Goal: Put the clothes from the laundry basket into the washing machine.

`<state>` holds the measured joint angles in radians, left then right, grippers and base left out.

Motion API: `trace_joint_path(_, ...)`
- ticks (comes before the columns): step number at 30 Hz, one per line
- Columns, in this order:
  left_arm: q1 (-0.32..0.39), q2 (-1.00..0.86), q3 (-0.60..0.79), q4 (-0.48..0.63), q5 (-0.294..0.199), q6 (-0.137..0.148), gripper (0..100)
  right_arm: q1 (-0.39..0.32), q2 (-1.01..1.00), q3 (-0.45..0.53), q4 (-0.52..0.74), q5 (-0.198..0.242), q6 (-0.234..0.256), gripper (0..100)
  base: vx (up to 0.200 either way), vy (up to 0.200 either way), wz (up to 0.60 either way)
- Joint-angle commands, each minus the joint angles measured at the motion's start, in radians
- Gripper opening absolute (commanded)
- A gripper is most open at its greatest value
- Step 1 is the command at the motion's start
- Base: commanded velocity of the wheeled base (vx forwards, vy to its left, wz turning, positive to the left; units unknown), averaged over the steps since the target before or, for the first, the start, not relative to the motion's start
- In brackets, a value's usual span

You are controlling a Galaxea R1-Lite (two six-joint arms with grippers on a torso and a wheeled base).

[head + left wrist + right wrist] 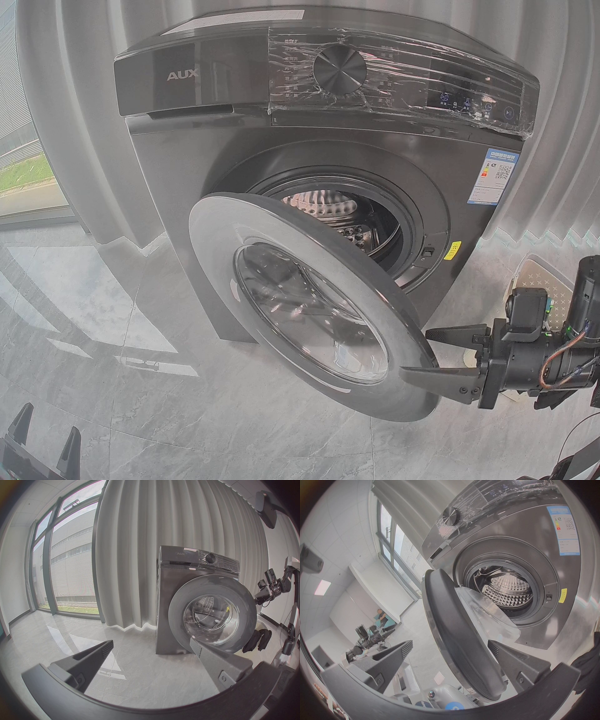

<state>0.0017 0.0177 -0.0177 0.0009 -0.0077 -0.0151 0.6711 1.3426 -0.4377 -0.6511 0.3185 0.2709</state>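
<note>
A: What is being blocked at the washing machine (pixel 187 162)?
B: The drum (pixel 350 219) is being partly screened by its one open door (pixel 300 300). The door's rim is being straddled by the right tool (pixel 417 354), spread wide.
A: And the clothes?
B: One dark bundle (pixel 257 639) is being seen at the one laundry basket (pixel 544 281), beside the machine. The left tool (pixel 50 422) is being held wide, well above the floor (pixel 156 406).

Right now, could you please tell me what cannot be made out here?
Laundry basket: head view, contents hidden behind the right arm.
Drum: head view, lower part hidden by the open door.
Dark clothes: left wrist view, too small to count.
</note>
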Motion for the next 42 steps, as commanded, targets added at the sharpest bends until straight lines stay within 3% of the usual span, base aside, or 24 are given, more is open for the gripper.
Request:
trace_joint_path(1,0.000,-0.015,0.016,0.001,0.000,0.000,100,0.008,-0.002,-0.013,-0.016,0.002,0.034,100,0.000,0.000,0.00)
trace_joint_path(2,0.000,-0.015,0.016,0.001,0.000,0.000,100,0.016,0.000,-0.019,-0.045,0.007,0.093,100,0.000,0.000,0.00)
trace_joint_path(4,0.000,-0.015,0.016,0.001,0.000,0.000,100,0.008,0.006,-0.021,-0.084,0.007,0.114,100,0.000,0.000,0.00)
trace_joint_path(11,0.000,-0.015,0.016,-0.001,0.000,0.000,100,-0.071,0.096,-0.035,-0.150,-0.003,0.113,100,0.000,0.000,0.00)
trace_joint_path(22,0.000,-0.015,0.016,-0.001,0.000,0.001,100,-0.128,0.115,-0.059,-0.154,0.004,0.120,100,0.000,0.000,0.00)
trace_joint_path(30,0.000,-0.015,0.016,0.001,0.000,0.001,100,-0.113,0.107,-0.036,-0.153,0.004,0.125,100,0.000,0.000,0.00)
trace_joint_path(39,0.000,-0.015,0.016,0.001,0.000,0.001,100,-0.022,0.017,0.034,-0.145,0.004,0.125,100,0.000,0.000,0.00)
trace_joint_path(42,0.000,-0.015,0.016,0.001,0.000,0.001,100,-0.022,0.007,0.031,-0.153,0.005,0.125,100,0.000,0.000,0.00)
